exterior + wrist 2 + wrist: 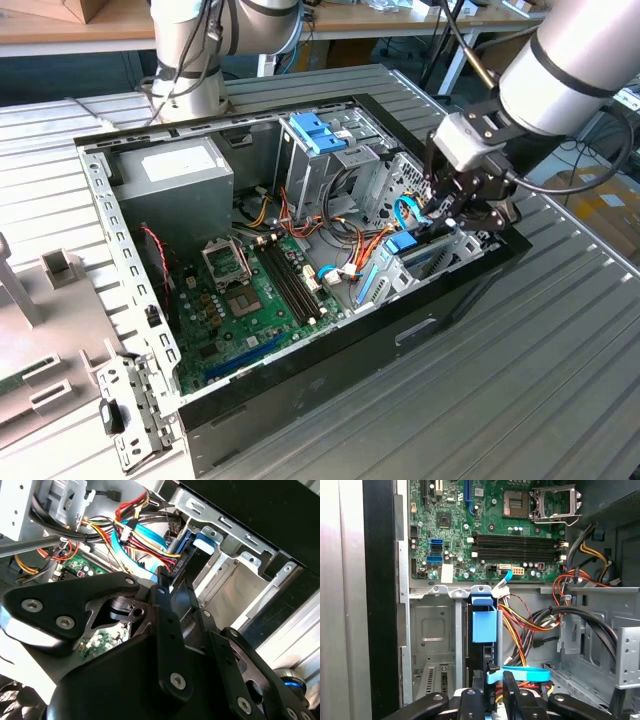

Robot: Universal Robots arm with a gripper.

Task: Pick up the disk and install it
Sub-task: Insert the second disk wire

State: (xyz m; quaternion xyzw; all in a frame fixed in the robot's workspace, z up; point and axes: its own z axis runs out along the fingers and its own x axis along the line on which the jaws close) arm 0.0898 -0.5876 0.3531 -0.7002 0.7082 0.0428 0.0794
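The gripper (462, 205) hangs low inside the open case (330, 345), at the bay near the case's 3 o'clock wall. The disk (484, 625) stands on edge in that bay, seemingly not fully seated. Whether the fingers grip it, I cannot tell. Cables (530, 622) crowd close; a skewed push could jam it or snag them.

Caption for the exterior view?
Gripper lowered into the open computer case, at the disk standing on edge in its bay.

Matt black metal gripper (462, 212), glossy blue plastic side piece of the disk (484, 622), bare grey metal computer case (110, 215), ribbed metal table (520, 380)
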